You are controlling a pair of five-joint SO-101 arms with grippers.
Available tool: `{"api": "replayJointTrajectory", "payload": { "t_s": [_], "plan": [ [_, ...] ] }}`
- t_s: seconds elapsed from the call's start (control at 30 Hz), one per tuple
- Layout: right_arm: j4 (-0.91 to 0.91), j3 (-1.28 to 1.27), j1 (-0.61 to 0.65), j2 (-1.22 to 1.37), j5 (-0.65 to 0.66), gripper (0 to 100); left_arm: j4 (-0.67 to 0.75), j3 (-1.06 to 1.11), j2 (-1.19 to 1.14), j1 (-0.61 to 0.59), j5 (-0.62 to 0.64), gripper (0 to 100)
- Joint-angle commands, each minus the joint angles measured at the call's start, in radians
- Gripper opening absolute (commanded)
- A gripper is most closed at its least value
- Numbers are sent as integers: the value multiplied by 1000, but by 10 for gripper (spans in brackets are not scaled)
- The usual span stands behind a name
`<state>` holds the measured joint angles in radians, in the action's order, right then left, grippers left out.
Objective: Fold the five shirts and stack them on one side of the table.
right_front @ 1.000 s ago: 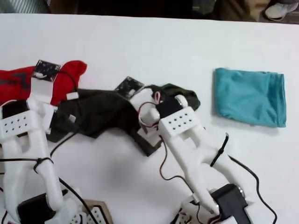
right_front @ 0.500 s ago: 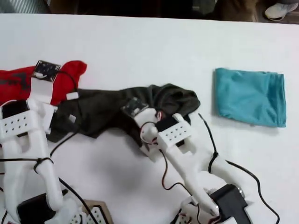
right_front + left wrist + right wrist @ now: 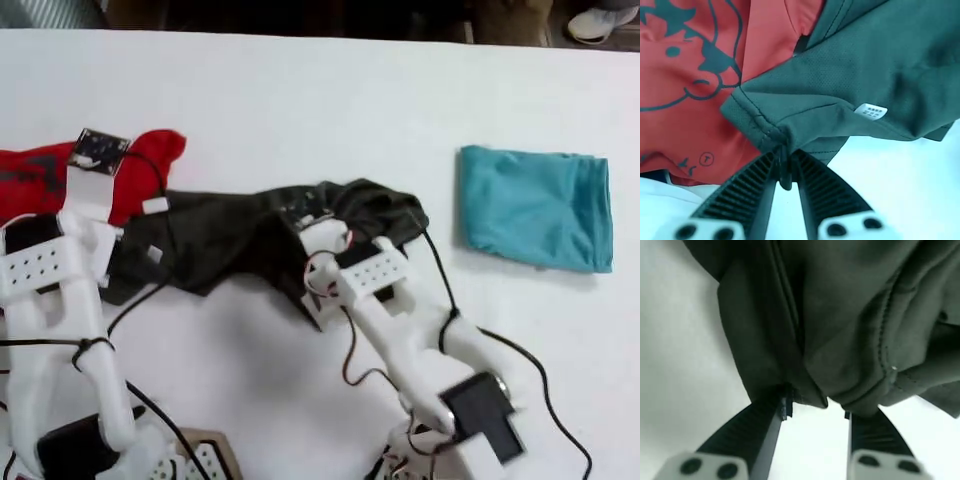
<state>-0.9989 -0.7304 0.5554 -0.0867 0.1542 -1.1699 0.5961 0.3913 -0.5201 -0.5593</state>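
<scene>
Dark shirt (image 3: pixel 865 65) looks limp, light; left gripper (image 3: pixel 785 172) pinches its hem at the tips; right gripper (image 3: pixel 815 412) gapes, bunched fold at its tips, likely the best hold.

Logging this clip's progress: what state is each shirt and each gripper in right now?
dark green shirt: unfolded, crumpled, overlapping the red shirt.
red shirt: unfolded, partly under the dark green shirt.
teal shirt: folded, lying apart.
left gripper: jaws shut on the dark green shirt's hem.
right gripper: at the dark green shirt's bunched edge; grip unclear.
</scene>
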Motion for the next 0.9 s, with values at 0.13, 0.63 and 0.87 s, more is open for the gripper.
{"api": "replayJointTrajectory", "payload": {
  "t_s": [0.13, 0.63, 0.87],
  "plan": [
    [-90, 140, -8, 50, 0, 18, 2, -10, 23, -6, -5, 27],
    [-180, 133, -31, -93, 66, 105, 29, -12, 17, -6, -5, 27],
    [-182, 133, -50, -91, 71, 106, 29, -12, 18, -5, -5, 27]
  ]
}}
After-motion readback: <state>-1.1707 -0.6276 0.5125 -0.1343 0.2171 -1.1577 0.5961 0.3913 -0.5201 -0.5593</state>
